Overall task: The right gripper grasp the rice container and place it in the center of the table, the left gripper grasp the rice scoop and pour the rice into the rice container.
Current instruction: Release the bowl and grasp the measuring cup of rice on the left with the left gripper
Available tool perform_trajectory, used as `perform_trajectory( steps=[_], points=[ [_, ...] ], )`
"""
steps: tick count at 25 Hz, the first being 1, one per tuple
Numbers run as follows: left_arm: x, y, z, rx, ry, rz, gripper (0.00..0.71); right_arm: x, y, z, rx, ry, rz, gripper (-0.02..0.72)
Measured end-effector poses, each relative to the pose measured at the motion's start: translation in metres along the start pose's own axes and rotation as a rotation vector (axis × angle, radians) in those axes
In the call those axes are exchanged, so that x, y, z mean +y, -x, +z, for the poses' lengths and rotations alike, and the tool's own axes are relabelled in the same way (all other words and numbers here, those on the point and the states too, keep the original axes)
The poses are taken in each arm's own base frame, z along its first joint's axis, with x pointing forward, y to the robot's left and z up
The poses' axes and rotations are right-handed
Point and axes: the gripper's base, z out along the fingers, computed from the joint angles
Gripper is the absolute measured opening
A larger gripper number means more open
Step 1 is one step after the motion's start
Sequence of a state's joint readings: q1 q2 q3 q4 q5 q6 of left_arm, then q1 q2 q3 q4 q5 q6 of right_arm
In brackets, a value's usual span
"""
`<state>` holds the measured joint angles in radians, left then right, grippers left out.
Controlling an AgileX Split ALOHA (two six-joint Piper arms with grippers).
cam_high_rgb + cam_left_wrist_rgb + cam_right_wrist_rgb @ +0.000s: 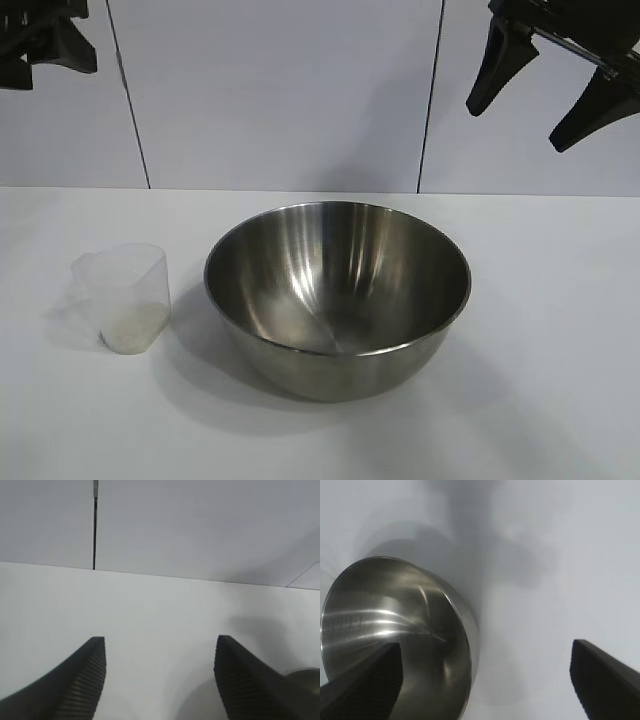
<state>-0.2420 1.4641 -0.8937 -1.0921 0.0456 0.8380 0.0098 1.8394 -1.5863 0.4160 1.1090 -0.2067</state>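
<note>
The rice container is sitting mid-table, ready for pouring; the rice scoop is standing just beside it, rice inside. The left gripper and right gripper are hovering above it, fingers apart, holding nothing.

left pincer raised, splayed, right pincer raised, splayed

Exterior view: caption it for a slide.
Steel bowl centered on table, rice scoop beside it, both open grippers raised.
</note>
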Motion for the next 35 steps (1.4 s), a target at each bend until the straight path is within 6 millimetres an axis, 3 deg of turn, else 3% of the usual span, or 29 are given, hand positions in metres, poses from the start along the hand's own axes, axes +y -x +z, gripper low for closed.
perform_trajectory(
  steps=[2,6,9,16,24,35],
  points=[
    [-0.001,-0.001,0.000,0.007,-0.008,-0.003,0.466,0.000,0.000,0.000,0.000,-0.001,0.000,0.630],
    [-0.002,-0.001,0.000,0.015,-0.017,0.013,0.600,0.000,0.000,0.000,0.001,-0.003,-0.002,0.630],
    [-0.002,-0.002,0.000,0.017,-0.019,0.024,0.645,0.000,0.000,0.000,0.001,-0.003,-0.002,0.630],
    [-0.002,-0.002,0.000,0.019,-0.019,0.039,0.657,0.000,0.000,0.000,0.001,-0.004,-0.002,0.630],
    [0.006,-0.025,0.001,0.074,0.017,0.042,0.657,0.000,0.000,0.000,0.001,-0.004,-0.002,0.630],
    [0.008,-0.024,0.001,0.064,0.030,0.064,0.657,0.000,0.000,0.000,0.001,-0.004,-0.002,0.630]
  ],
)
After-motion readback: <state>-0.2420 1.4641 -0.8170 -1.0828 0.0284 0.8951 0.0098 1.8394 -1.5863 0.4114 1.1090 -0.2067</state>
